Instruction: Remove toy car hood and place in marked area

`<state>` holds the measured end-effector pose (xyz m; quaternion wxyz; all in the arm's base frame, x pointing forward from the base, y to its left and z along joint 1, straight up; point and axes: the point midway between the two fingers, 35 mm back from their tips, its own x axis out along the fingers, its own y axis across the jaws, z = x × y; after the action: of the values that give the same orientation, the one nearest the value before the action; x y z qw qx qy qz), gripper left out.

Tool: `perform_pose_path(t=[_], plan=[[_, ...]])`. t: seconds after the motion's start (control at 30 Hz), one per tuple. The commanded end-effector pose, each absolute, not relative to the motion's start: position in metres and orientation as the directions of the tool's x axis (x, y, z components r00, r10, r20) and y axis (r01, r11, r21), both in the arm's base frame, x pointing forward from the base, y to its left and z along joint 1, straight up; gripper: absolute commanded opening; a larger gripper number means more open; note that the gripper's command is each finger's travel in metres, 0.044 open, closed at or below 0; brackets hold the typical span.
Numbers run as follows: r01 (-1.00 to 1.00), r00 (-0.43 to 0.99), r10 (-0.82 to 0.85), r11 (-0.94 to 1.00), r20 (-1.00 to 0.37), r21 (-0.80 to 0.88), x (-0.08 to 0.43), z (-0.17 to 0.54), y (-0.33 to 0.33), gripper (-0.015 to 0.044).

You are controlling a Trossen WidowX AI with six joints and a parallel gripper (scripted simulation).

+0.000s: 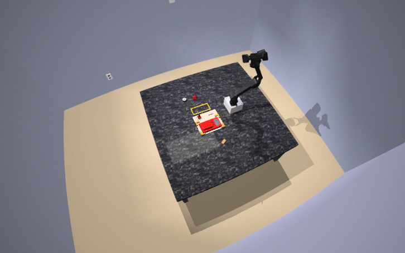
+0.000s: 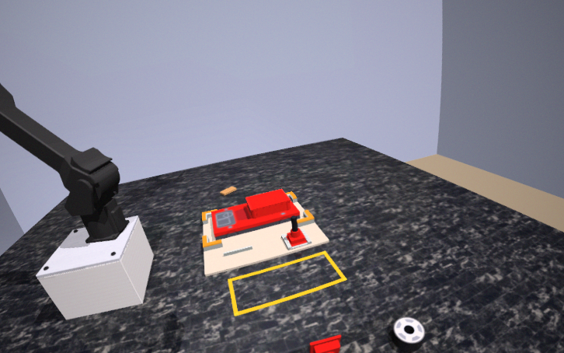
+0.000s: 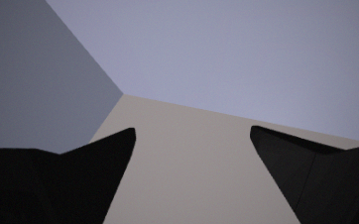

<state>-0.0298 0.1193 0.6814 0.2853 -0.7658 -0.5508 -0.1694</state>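
Currently, one pincer [image 1: 254, 57] [image 3: 192, 132] stands wide, gripping nothing. One toy car [image 1: 210, 125] [image 2: 253, 214] occupies one board [image 1: 205, 115] [image 2: 266, 245], beside one yellow outline [image 1: 199, 106] [image 2: 290, 296]; its hood cannot be told from the red bodywork.

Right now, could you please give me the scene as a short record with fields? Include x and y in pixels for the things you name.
gripper: black, open, holding nothing [image 1: 254, 57] [image 3: 192, 130]
car: red toy car [image 1: 210, 125] [image 2: 255, 212] on a cream board [image 1: 203, 116] [image 2: 216, 263]
marked area: yellow rectangular outline [image 1: 200, 113] [image 2: 290, 299], nothing inside
near car: small flat orange block [image 1: 223, 141] [image 2: 228, 190]
hood: cannot tell whether separate from car
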Motion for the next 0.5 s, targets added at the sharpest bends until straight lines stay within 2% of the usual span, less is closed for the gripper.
perform_pose_path(t=[0.0,0.23,0.47], plan=[[0.872,0.416,0.719,-0.14,0.557,-0.469,0.026,0.678,0.11,0.044],[0.586,0.566,0.677,0.071,0.47,-0.808,0.13,0.652,0.102,0.044],[0.19,0.685,0.657,0.257,0.316,-0.947,0.219,0.602,0.108,0.044]])
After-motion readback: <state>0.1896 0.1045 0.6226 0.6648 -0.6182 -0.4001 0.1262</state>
